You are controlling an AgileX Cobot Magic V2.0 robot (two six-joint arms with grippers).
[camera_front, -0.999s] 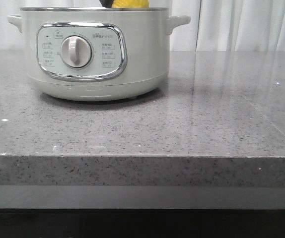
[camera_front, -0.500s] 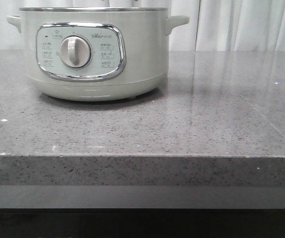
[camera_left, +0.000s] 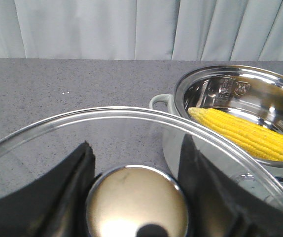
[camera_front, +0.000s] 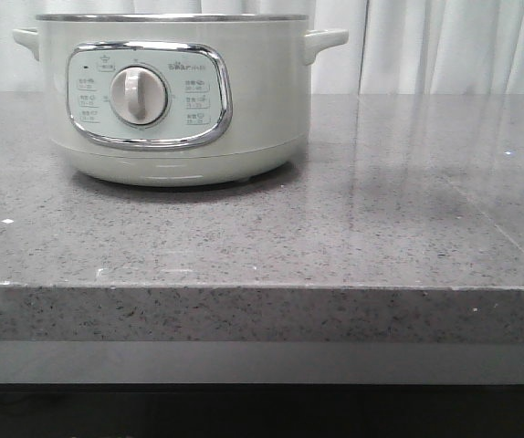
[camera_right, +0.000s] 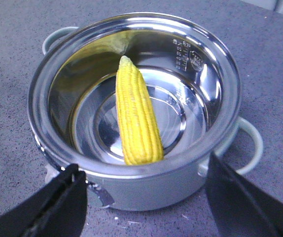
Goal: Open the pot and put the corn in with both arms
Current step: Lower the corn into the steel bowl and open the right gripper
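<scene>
Left gripper (camera_left: 134, 197) was clamped on the knob (camera_left: 136, 207) of the glass lid (camera_left: 131, 133), fingers closed snug either side, holding it off beside the pot (camera_front: 171, 91). Pot sat open on the grey counter (camera_front: 381, 237), left of centre in the front view. Corn (camera_right: 136, 118) lay flat across the steel bowl, tip toward the far wall. Right gripper (camera_right: 141, 197) hung over the pot, fingers spread wide, holding nothing. Read: drop-off step done, only retreat left; next move likely wants the right arm clear. Versus a second earlier: the fingertips showing above the rim in the front view were gone.
</scene>
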